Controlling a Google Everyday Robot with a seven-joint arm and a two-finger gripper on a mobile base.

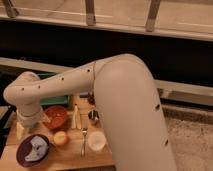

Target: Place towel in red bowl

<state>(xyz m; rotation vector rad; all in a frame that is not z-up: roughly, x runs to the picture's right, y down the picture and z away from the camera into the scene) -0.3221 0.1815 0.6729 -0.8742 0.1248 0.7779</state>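
Observation:
A white crumpled towel (36, 149) lies in a dark purple bowl (22, 155) at the front left of the wooden table (70, 157). The red bowl (56, 118) stands just behind it, to the right. My white arm sweeps in from the right and bends down at the table's left. The gripper (25, 125) hangs at its end, left of the red bowl and above and behind the purple bowl. The wrist hides most of it.
An orange fruit (61, 138), a fork (84, 142) and a white cup (96, 141) lie along the front. A bunch of bananas and a metal cup (93, 116) stand right of the red bowl. A teal object (52, 100) sits behind it.

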